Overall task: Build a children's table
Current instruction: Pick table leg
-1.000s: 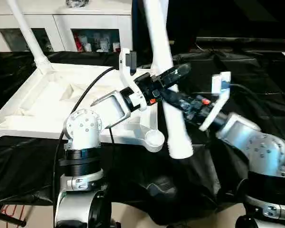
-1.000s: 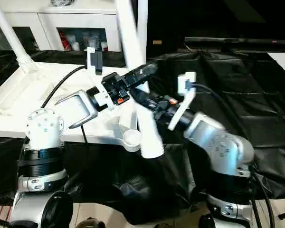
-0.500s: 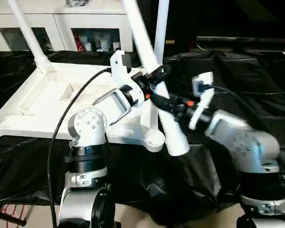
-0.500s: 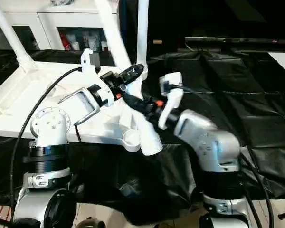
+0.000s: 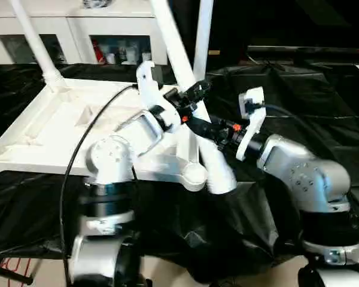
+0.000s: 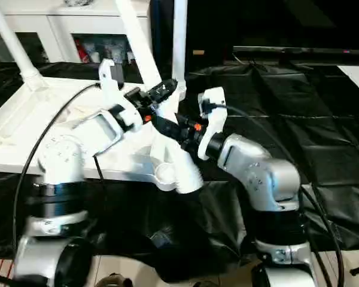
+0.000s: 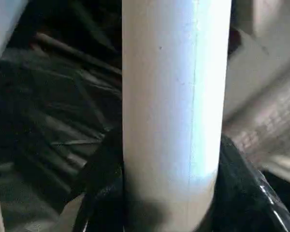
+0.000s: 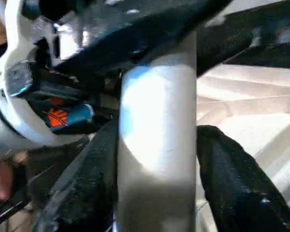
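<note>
The white tabletop (image 5: pixel 54 128) lies upside down on black cloth, ribs up. One leg (image 5: pixel 33 42) stands in its far left corner and another leg (image 5: pixel 203 30) stands at the far right. A third, loose leg (image 5: pixel 173 48) leans with its top to the left, and its wide end (image 5: pixel 220 176) hangs just right of the near right corner socket (image 5: pixel 194 175). My left gripper (image 5: pixel 194 92) is shut on this leg (image 7: pixel 171 96), and its fingers (image 7: pixel 101 188) press both sides. Just below, my right gripper (image 5: pixel 197 122) holds the same leg (image 8: pixel 157 135) between its fingers (image 8: pixel 227 179).
A white cabinet (image 5: pixel 78 30) with glass doors stands behind the table. Black cloth (image 5: pixel 323 89) covers the surface to the right and hangs over the front edge. A black cable (image 5: pixel 102 128) runs along my left arm over the tabletop.
My left gripper has closed onto the loose leg. The leg has tilted further left and its wide end has moved left toward the corner socket. My right arm has followed left.
</note>
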### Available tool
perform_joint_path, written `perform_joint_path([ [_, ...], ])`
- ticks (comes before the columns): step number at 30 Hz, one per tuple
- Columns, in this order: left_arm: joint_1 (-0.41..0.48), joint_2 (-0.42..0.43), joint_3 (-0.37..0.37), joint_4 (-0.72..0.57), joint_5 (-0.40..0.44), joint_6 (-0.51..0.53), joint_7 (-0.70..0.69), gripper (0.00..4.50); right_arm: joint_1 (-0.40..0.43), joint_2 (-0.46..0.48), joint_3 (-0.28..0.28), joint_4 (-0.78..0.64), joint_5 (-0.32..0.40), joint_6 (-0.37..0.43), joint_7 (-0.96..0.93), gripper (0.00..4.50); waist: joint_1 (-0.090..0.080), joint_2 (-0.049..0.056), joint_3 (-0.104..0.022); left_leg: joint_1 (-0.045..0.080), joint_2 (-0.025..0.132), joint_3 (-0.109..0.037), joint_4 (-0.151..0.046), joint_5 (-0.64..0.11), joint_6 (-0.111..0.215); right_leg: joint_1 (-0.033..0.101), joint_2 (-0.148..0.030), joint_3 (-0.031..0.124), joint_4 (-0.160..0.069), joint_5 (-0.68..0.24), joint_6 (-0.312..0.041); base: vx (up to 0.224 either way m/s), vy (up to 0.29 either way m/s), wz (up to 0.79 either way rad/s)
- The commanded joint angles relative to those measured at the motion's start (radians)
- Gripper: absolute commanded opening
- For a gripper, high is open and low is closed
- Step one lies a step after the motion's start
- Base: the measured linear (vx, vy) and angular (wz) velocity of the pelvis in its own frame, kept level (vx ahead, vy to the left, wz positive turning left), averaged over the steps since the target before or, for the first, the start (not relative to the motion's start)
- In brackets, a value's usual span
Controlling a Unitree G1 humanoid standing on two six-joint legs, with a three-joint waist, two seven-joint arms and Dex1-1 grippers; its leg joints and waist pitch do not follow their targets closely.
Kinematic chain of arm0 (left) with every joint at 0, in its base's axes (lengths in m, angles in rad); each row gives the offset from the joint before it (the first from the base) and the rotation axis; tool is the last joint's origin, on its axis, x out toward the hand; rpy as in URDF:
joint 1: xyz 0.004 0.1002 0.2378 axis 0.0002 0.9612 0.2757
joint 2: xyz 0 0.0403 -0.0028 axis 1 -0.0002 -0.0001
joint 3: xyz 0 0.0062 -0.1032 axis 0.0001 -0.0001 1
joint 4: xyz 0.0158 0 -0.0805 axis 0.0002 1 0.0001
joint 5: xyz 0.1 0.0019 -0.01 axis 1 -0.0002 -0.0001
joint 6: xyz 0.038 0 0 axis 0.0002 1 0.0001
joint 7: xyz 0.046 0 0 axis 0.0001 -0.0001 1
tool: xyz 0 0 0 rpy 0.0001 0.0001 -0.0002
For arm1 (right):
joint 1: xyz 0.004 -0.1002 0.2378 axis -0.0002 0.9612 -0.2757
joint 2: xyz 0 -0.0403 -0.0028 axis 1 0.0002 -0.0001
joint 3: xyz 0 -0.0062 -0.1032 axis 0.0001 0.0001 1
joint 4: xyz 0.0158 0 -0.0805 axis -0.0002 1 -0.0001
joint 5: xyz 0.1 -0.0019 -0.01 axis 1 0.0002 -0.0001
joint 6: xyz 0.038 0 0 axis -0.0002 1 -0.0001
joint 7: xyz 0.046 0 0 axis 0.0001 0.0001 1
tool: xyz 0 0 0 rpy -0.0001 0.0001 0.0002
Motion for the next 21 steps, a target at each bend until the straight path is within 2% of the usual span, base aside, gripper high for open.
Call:
perform_joint_path([
  [1,0.005,0.031,-0.035,-0.040,-0.032,0.027,-0.101,1.81,-0.001,-0.039,-0.006,-0.004,0.023,0.045,0.043,2.82,0.001,-0.011,-0.083,0.012,0.005,0.002,-0.059,-0.127,0.014,0.061,-0.055,0.037,-0.077,-0.256,-0.103,0.000,0.000,0.00],
  [3,0.002,0.069,-0.048,-0.045,-0.045,0.034,-0.171,1.80,0.012,-0.087,0.011,-0.018,0.046,0.079,0.108,2.93,0.002,-0.012,-0.082,0.009,0.004,0.004,-0.058,-0.124,0.014,0.063,-0.056,0.038,-0.076,-0.245,-0.119,0.000,0.000,0.00],
  [6,-0.017,0.113,-0.053,-0.037,-0.064,0.024,-0.272,1.80,0.031,-0.150,0.053,-0.039,0.056,0.095,0.191,2.93,0.006,-0.011,-0.081,0.011,0.004,0.004,-0.058,-0.131,0.015,0.065,-0.057,0.038,-0.079,-0.265,-0.112,0.000,0.000,0.00],
  [7,-0.035,0.125,-0.040,-0.033,-0.099,0.032,-0.324,1.80,0.035,-0.168,0.072,-0.041,0.060,0.097,0.213,2.93,0.005,-0.011,-0.081,0.011,0.005,0.003,-0.057,-0.132,0.013,0.064,-0.057,0.038,-0.076,-0.263,-0.116,0.000,0.000,0.00],
  [12,-0.052,0.135,-0.018,-0.041,-0.170,0.044,-0.415,1.80,0.035,-0.177,0.088,-0.041,0.078,0.105,0.244,2.93,0.003,-0.012,-0.081,0.012,0.005,0.004,-0.056,-0.139,0.013,0.063,-0.058,0.038,-0.075,-0.274,-0.139,0.000,0.000,0.00],
  [15,-0.051,0.142,-0.033,-0.035,-0.163,0.035,-0.432,1.80,0.026,-0.171,0.092,-0.033,0.079,0.105,0.244,2.55,0.003,-0.014,-0.081,0.013,0.006,0.004,-0.056,-0.144,0.012,0.063,-0.058,0.037,-0.076,-0.286,-0.138,0.000,0.000,0.00],
  [21,-0.045,0.141,-0.035,-0.028,-0.168,0.030,-0.446,1.80,0.023,-0.170,0.105,-0.018,0.073,0.091,0.245,2.14,0.003,-0.014,-0.082,0.012,0.007,0.004,-0.056,-0.130,0.011,0.063,-0.058,0.038,-0.073,-0.269,-0.138,0.000,0.000,0.00],
])
